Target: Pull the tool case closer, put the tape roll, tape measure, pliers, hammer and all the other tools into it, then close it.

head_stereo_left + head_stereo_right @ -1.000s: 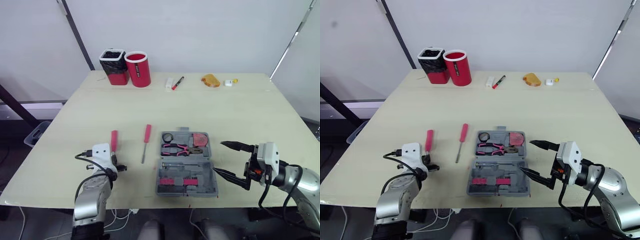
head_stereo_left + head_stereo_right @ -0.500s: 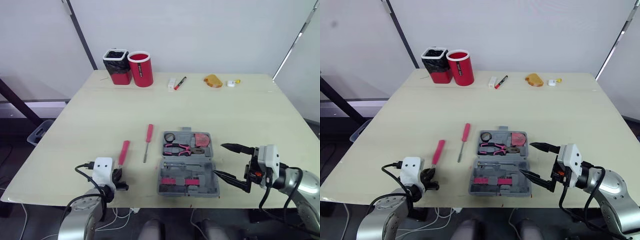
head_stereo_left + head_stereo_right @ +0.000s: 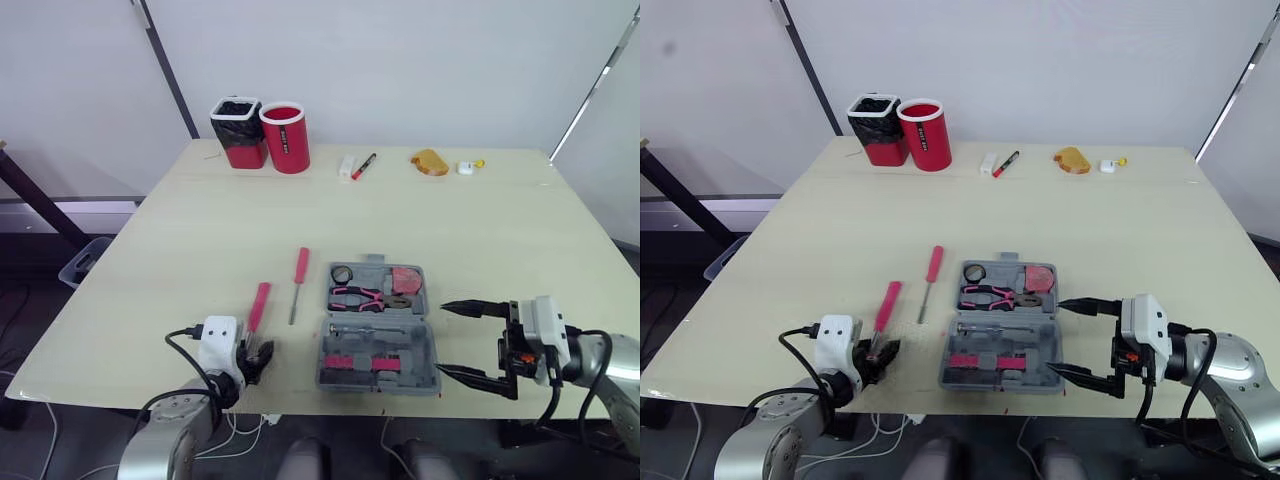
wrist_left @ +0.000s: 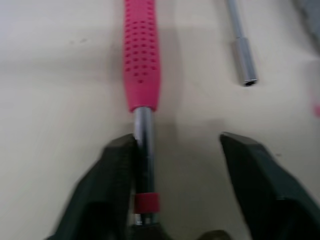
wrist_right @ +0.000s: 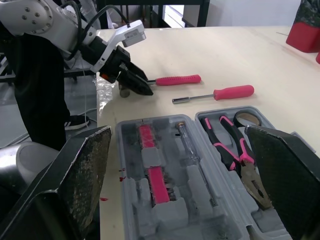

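Note:
The grey tool case [image 3: 425, 330] lies open near the table's front edge, holding the pliers [image 3: 362, 296], tape roll [image 3: 340, 274] and pink tape measure [image 3: 403, 280]. A pink screwdriver [image 3: 297, 280] lies left of it. Further left lies a pink-handled tool [image 3: 259, 305], its metal shaft [image 4: 142, 150] pointing at my left gripper [image 4: 177, 145]. That gripper is open, and the shaft rests against one finger [image 4: 117, 170]. My right gripper [image 3: 443, 338] stands wide open just right of the case, holding nothing.
At the table's far edge stand a black-lined red bin [image 3: 236, 132] and a red cup [image 3: 285, 138], with a marker [image 3: 362, 165], a white block [image 3: 346, 167], an orange object [image 3: 426, 161] and a small white item [image 3: 466, 167]. My left gripper rests on the table and my right one hovers at the front edge.
My left gripper dragged the pink-handled tool toward the case while shut on its shaft, then opened. My right gripper sank slightly toward the front edge and stayed open.

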You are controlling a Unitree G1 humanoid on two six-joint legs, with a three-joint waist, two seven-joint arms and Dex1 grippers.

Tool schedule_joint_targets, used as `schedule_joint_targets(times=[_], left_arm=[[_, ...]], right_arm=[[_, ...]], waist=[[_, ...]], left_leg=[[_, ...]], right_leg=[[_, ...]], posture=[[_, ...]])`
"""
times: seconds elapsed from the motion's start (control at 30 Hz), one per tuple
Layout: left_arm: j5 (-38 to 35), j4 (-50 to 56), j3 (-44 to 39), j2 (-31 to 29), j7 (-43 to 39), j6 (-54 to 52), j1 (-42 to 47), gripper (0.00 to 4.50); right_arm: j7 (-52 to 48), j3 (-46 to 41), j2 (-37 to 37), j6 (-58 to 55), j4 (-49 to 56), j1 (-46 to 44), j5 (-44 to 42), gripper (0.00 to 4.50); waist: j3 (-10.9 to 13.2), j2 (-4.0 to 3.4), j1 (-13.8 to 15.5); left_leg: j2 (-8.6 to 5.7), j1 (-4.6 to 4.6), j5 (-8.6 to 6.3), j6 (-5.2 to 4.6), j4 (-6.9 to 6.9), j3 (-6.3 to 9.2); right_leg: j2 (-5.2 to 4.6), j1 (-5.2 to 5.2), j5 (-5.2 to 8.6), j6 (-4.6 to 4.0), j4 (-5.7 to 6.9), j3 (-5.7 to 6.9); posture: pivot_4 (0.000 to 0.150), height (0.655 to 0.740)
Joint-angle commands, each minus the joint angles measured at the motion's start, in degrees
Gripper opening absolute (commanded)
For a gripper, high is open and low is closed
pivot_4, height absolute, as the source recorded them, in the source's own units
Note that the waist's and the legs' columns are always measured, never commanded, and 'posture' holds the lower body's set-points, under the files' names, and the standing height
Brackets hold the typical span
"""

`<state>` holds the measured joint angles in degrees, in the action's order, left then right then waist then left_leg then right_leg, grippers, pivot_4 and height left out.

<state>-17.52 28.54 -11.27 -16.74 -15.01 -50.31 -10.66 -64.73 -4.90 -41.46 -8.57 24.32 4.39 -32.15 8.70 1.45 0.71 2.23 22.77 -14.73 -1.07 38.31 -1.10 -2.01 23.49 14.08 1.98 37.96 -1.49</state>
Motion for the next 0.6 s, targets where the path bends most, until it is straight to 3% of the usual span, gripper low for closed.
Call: schedule_joint_targets(times=[0.03, 0.17, 0.37, 0.53, 0.6], left_arm=[[-3.7, 6.8, -3.7, -3.9, -2.9, -3.0, -1.2, 4.44], [-5.9, 8.3, -5.3, -9.4, -6.3, -4.4, -0.3, 4.44], [-5.6, -0.6, -3.9, -24.4, -22.7, 6.6, 3.9, 4.44], [-3.6, -13.9, 1.7, -34.7, -45.3, 27.9, 11.1, 4.44], [0.5, -21.8, 6.6, -39.0, -56.0, 41.7, 15.6, 4.44]], right_arm=[[0.4, -0.9, 0.6, 1.2, 0.8, -0.5, -0.3, 4.50], [0.9, -0.5, 1.2, 1.3, 0.8, -0.6, 0.3, 4.50], [2.0, -0.4, 1.9, 1.4, 1.3, -0.8, 0.8, 4.50], [2.6, 0.0, 2.3, 1.3, 2.0, -0.4, 1.2, 4.50], [3.0, 0.3, 2.6, 1.3, 1.9, -0.8, 1.4, 4.50]], waist=[[0.0, 0.05, -0.1], [0.1, 0.03, -0.1], [0.2, 0.06, 0.0], [0.2, 0.00, 0.1], [0.3, -0.02, 0.1]], left_leg=[[0.02, 0.00, 0.00, 0.00, 0.00, 0.01], [0.06, -0.01, 0.00, 0.00, 0.00, 0.02], [0.05, 0.01, 0.00, 0.01, 0.00, -0.05], [0.04, 0.04, 0.00, 0.01, -0.02, -0.15], [0.05, 0.06, 0.00, 0.01, -0.03, -0.18]], right_leg=[[0.02, 0.00, 0.00, 0.00, 0.00, 0.01], [0.06, 0.02, 0.01, -0.01, 0.01, 0.04], [0.04, 0.03, 0.01, -0.03, -0.02, 0.08], [0.02, 0.06, 0.01, -0.04, -0.05, 0.08], [-0.02, 0.08, 0.01, -0.04, -0.07, 0.07]], posture=[[0.150, 0.7400], [0.150, 0.7400], [0.150, 0.7400], [0.150, 0.7400], [0.150, 0.7400]])
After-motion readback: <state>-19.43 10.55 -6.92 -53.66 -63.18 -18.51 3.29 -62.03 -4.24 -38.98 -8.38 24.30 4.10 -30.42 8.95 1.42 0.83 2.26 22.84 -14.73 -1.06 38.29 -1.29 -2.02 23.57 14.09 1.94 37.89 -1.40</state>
